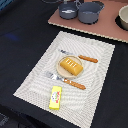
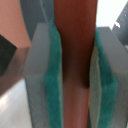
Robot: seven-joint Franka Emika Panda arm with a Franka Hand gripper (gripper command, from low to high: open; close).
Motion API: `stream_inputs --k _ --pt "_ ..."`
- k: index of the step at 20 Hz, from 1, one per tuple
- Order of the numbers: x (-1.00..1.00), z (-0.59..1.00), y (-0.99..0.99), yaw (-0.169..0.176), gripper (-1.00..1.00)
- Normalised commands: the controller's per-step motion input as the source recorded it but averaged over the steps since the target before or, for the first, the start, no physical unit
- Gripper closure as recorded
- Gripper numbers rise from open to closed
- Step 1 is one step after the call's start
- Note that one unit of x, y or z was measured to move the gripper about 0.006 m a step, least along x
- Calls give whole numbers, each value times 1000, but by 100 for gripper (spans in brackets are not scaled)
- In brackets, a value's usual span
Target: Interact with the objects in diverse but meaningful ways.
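Observation:
In the wrist view my gripper (image 2: 75, 80) is shut on a red-brown sausage-like stick (image 2: 75, 45), which runs lengthwise between the two teal pads (image 2: 51, 75) and touches both. The arm does not show in the exterior view. There, an orange-yellow ridged bread block (image 1: 71, 66) lies on a small plate (image 1: 60, 71) in the middle of a striped placemat (image 1: 30, 85). A yellow flat packet (image 1: 55, 97) lies near the mat's front edge. Two grey-blue pots (image 1: 90, 12) stand at the back; the one on the exterior view's left (image 1: 68, 10) holds something white.
A toy fork (image 1: 65, 81) and a toy knife (image 1: 82, 58), both orange-handled, flank the plate. The pots stand on a salmon tray (image 1: 100, 27), with a pale bowl (image 1: 123, 19) at its right end. A dark cloth (image 1: 20, 40) covers the table.

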Motion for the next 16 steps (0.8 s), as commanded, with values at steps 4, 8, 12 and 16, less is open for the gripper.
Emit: stream_inputs --k 4,8,12,16 --pt "47 47 162 0 -100" --pt "22 653 213 0 -100" --pt "0 969 226 0 -100" --pt "-22 1000 208 0 -100"
